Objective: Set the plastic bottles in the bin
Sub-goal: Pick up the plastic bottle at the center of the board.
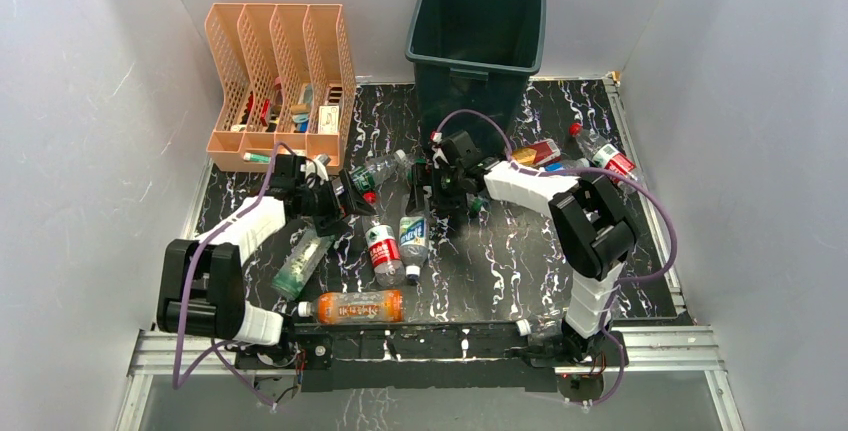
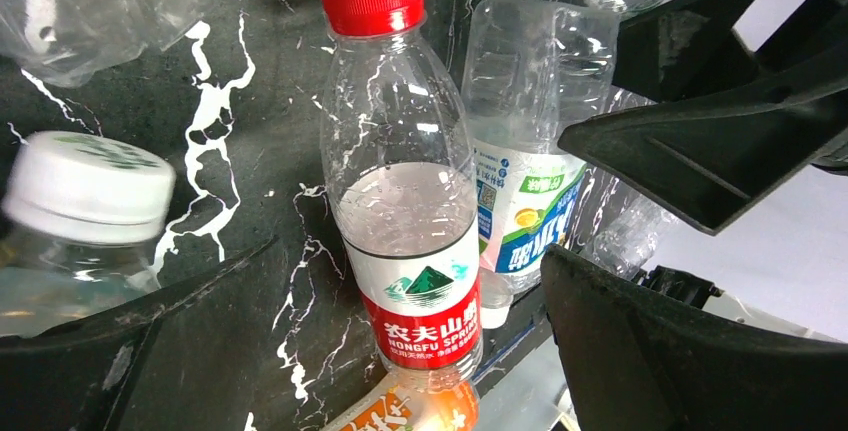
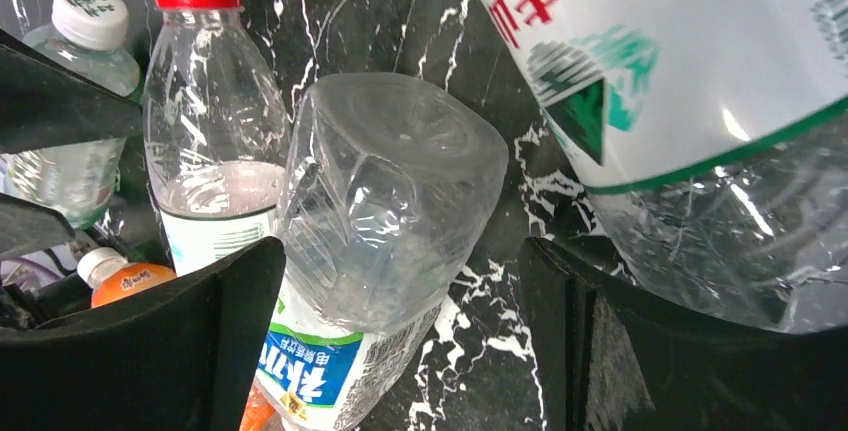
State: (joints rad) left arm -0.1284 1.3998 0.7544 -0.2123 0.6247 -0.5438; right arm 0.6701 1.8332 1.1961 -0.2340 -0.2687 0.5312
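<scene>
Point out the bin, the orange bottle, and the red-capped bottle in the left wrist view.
bin (image 1: 468,96): top external view, near outer wall.
orange bottle (image 1: 355,306): top external view, labelled mid-body.
red-capped bottle (image 2: 400,206): left wrist view, clear body above the label.

Peach slotted plastic file organizer (image 1: 325,51), small items inside, at far-left corner of black white-veined tabletop (image 1: 500,271).

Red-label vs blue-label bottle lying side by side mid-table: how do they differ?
The red-label bottle has a round body and holds some water; the blue-label bottle has a squarish base and looks empty. The red-label bottle's red cap points to the table's far side; the blue-label bottle's cap points to the near edge. Both are clear plastic, lying flat.
</scene>
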